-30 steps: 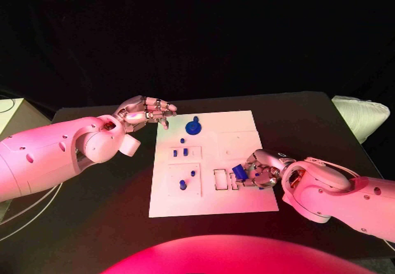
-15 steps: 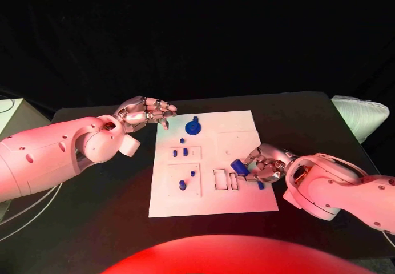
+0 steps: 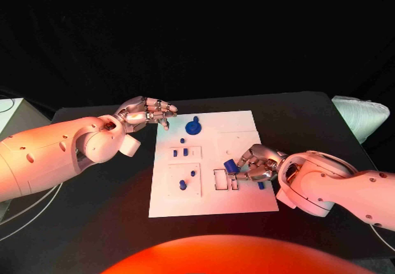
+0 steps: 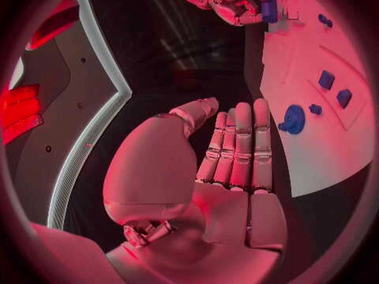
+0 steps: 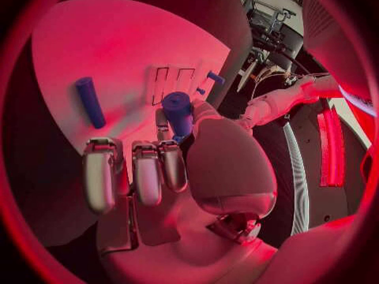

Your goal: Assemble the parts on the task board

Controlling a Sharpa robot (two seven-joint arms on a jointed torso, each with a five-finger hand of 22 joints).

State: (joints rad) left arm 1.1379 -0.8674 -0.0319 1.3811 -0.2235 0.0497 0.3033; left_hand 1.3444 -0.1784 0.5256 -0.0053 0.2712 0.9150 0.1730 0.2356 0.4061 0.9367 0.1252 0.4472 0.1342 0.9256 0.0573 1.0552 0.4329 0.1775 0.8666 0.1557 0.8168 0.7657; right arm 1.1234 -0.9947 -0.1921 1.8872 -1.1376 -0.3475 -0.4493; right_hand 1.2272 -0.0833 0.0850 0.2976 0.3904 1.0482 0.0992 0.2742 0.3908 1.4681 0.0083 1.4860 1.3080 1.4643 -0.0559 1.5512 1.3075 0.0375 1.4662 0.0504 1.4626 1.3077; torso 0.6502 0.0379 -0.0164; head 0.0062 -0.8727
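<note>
The white task board [image 3: 247, 128] lies mid-table. My right hand [image 3: 257, 164] hovers over its right half and pinches a blue part [image 3: 231, 166] between thumb and finger, just above the rectangular slots [image 3: 221, 179]. The right wrist view shows that held blue part [image 5: 177, 112] close to the slots [image 5: 174, 82]. A blue cylinder [image 3: 261, 185] lies on the board beside this hand. My left hand [image 3: 146, 111] hangs off the board's far left corner, fingers half bent, holding nothing. A round blue part [image 3: 193, 127] sits near it.
Several small blue parts stand in the board's left half, among them two blocks [image 3: 180, 152] and a peg [image 3: 182, 184]. A pale object [image 3: 362, 117] sits at the table's right edge. A white box [image 3: 12, 114] is off the left side.
My right hand has carried the blue part a little leftward and away from me, nearer the rectangular slots. My left hand has stayed where it was.
</note>
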